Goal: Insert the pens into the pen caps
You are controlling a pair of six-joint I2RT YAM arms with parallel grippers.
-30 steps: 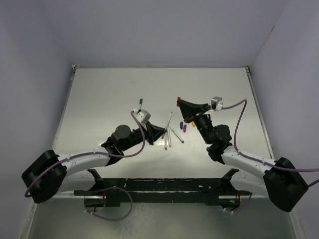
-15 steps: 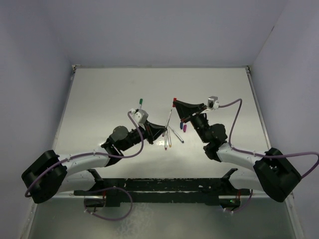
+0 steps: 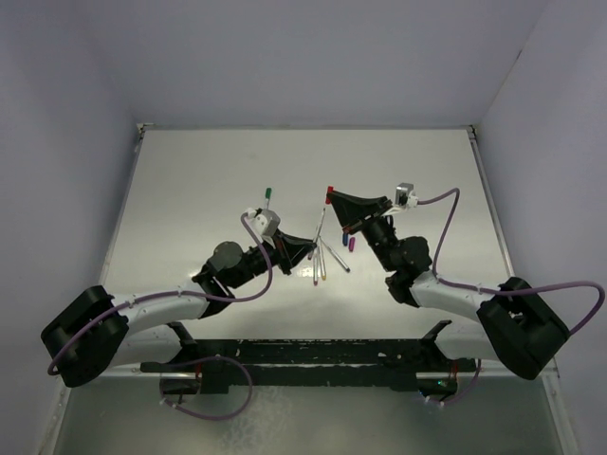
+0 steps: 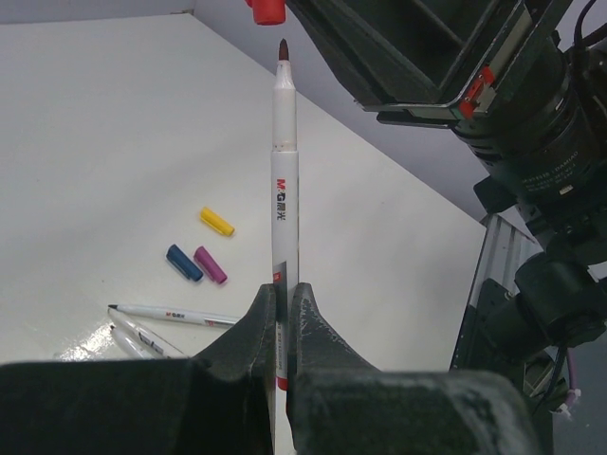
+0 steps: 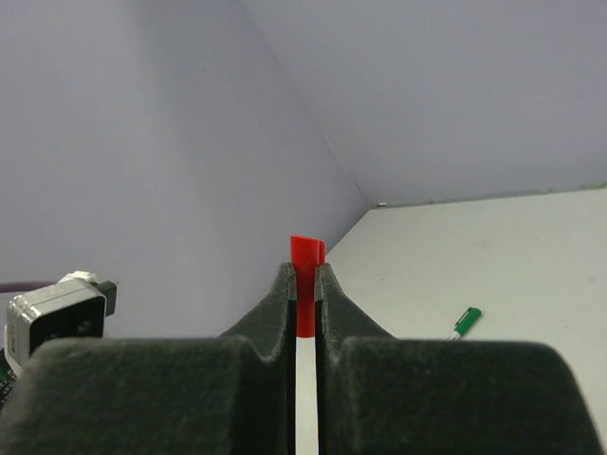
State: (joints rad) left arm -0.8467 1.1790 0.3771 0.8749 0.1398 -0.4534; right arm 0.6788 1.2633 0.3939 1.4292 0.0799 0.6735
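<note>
My left gripper is shut on a white pen that points straight up, dark red tip bare. Just above and slightly left of that tip hangs the red pen cap. My right gripper is shut on that red cap, which sticks out past the fingertips. From above, the left gripper and right gripper face each other over the table's middle. Yellow, blue and purple caps lie loose, beside other uncapped pens.
A pen with a green cap on it lies apart, left of the grippers. The loose pens sit in a small pile between the arms. Pale walls close in the table at the back and on both sides.
My right gripper has shifted a little left with the red cap, closer to the pen tip. The left gripper and its pen have barely moved.
</note>
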